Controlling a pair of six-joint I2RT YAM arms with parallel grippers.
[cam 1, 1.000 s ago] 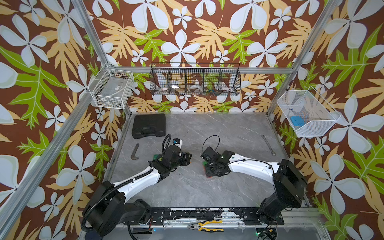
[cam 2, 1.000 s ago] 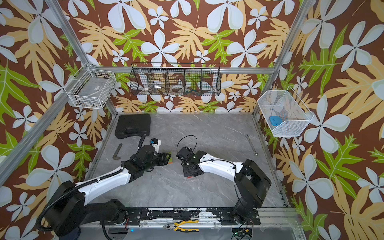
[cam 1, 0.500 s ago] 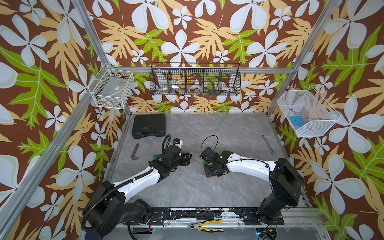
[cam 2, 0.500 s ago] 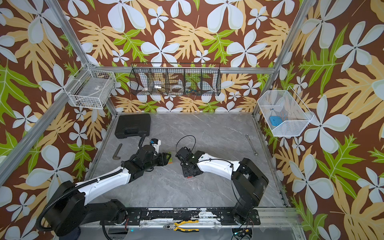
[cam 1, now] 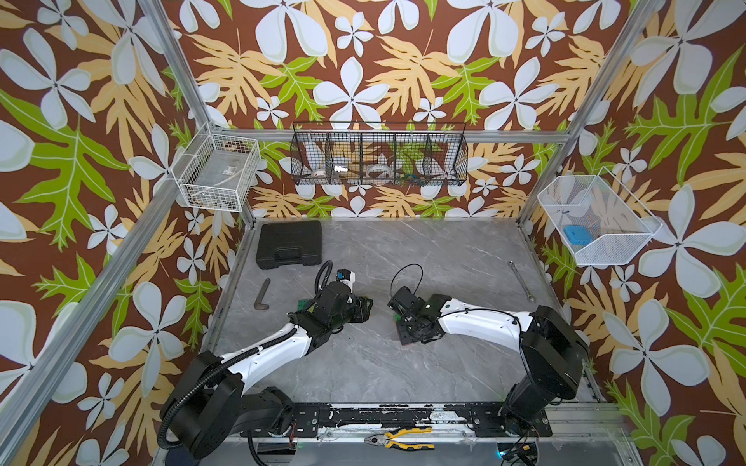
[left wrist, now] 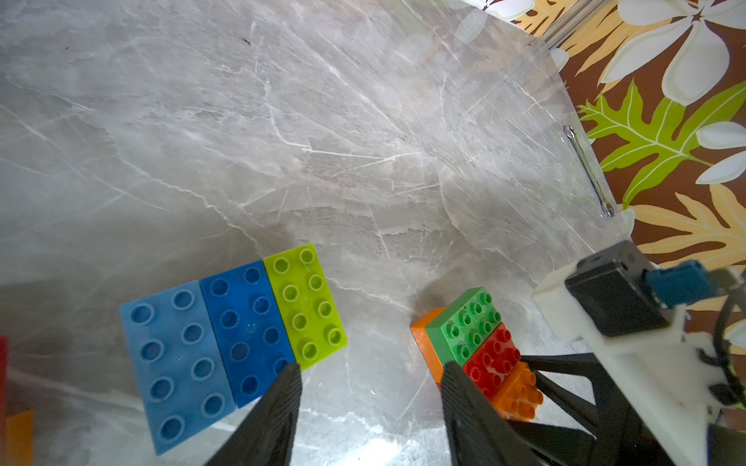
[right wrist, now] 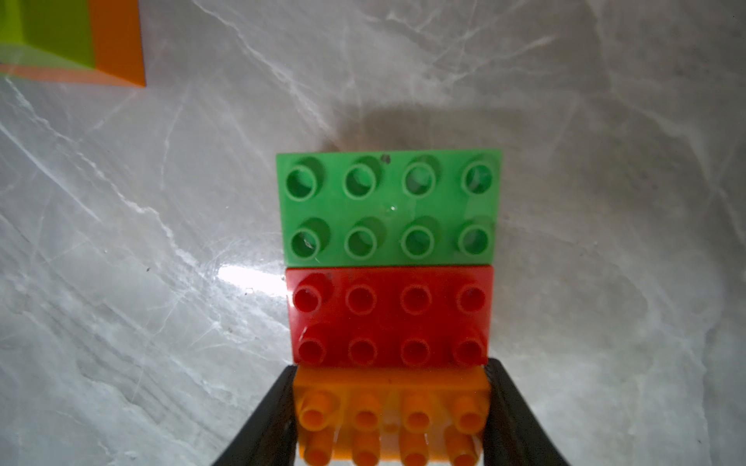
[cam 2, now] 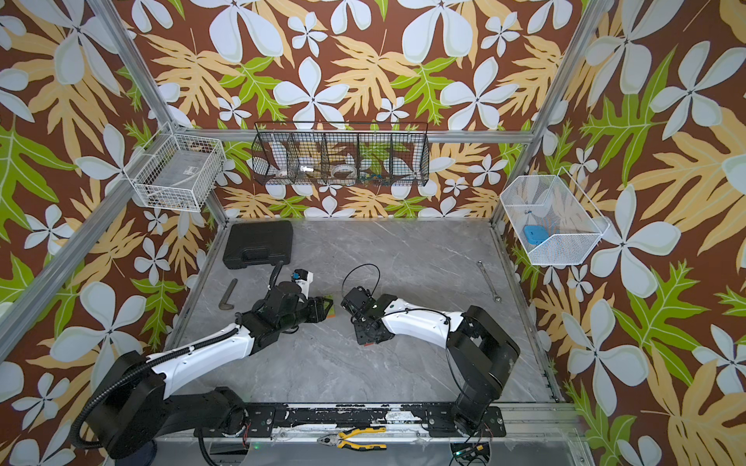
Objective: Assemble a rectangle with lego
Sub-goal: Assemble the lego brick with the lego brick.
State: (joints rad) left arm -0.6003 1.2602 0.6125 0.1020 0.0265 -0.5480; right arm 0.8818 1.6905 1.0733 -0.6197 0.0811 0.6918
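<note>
Clamping the orange brick (right wrist: 389,419) by its ends, our right gripper (right wrist: 391,371) holds it against the red brick (right wrist: 389,318), green brick (right wrist: 389,207) beyond; in a top view they lie at four o'clock from our left gripper (cam 1: 363,310), jaws parted, empty

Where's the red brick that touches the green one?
In the right wrist view, the red brick lies between the green brick and the orange brick gripped by the right fingers.
</note>
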